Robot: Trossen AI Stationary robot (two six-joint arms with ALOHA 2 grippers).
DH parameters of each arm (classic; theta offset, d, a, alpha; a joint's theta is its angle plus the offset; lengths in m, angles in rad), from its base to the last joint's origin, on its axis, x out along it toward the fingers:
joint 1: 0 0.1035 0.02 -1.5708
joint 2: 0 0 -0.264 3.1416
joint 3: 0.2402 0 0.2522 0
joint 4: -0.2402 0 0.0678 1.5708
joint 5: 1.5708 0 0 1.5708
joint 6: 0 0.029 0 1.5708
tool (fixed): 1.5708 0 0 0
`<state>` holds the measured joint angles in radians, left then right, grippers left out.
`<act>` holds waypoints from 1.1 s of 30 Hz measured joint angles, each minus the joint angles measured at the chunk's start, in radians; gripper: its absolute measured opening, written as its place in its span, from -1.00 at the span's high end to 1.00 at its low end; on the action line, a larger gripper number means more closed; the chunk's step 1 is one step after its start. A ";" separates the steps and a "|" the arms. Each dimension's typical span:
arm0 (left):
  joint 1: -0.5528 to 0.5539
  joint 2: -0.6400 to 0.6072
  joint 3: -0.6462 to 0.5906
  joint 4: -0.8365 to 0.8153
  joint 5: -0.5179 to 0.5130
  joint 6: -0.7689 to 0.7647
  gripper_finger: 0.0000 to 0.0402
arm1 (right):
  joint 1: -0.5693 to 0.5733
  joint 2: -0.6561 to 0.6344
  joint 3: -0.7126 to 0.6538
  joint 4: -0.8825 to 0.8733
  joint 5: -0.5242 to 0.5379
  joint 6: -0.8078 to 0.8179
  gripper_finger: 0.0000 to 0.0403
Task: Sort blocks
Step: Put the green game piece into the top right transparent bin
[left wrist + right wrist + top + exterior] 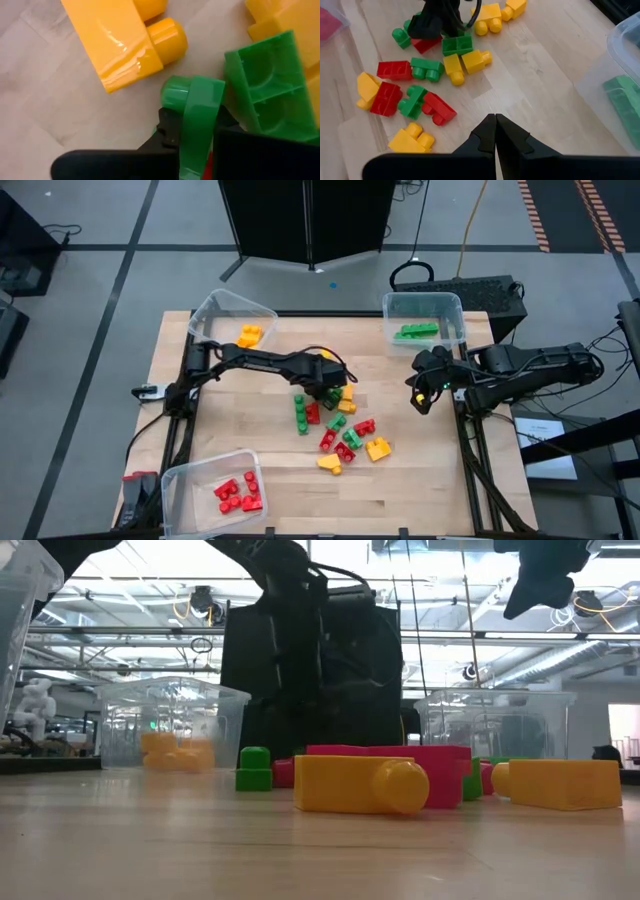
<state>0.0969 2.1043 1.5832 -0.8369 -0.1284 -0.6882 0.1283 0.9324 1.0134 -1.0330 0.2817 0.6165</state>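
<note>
Gripping a small green brick (197, 120) across its flat sides, our left gripper (325, 385) sits low in the loose pile of blocks (340, 430) at the table's (430, 480) middle. We judge these bricks light, rigid and glossy, so they may slip; pinching the flat walls, not the round studs, seems safest. Our right gripper (495, 131), fingers together and empty, hangs near the bin (425, 315) of green bricks.

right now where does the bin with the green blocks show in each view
High: green-block bin, far right corner of the table.
Low: clear bin at right, contents hard to tell.
Left wrist: not in it.
Right wrist: right edge.
Shared landmark: the block pile.
</note>
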 joint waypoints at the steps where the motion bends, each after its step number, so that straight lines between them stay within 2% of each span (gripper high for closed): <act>1: 0.002 0.000 0.013 -0.003 -0.004 0.012 0.98 | 0.000 -0.003 0.000 0.008 0.000 0.000 0.97; 14: 0.039 -0.003 0.144 -0.048 -0.029 0.066 0.99 | 0.000 -0.127 0.000 0.058 0.000 -0.008 0.97; 21: 0.075 -0.004 0.269 -0.021 -0.082 0.124 1.00 | 0.000 -0.208 0.000 0.108 0.007 -0.010 0.97; 27: 0.114 -0.007 0.373 0.169 -0.089 0.222 1.00 | 0.000 -0.243 0.000 0.140 0.011 -0.027 0.97; 33: 0.157 -0.007 0.382 0.469 -0.080 0.319 1.00 | 0.000 -0.261 0.000 0.155 0.011 -0.046 0.97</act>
<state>0.2536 2.0972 1.9648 -0.3682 -0.2086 -0.3690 0.1280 0.6712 1.0138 -0.8783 0.2928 0.5703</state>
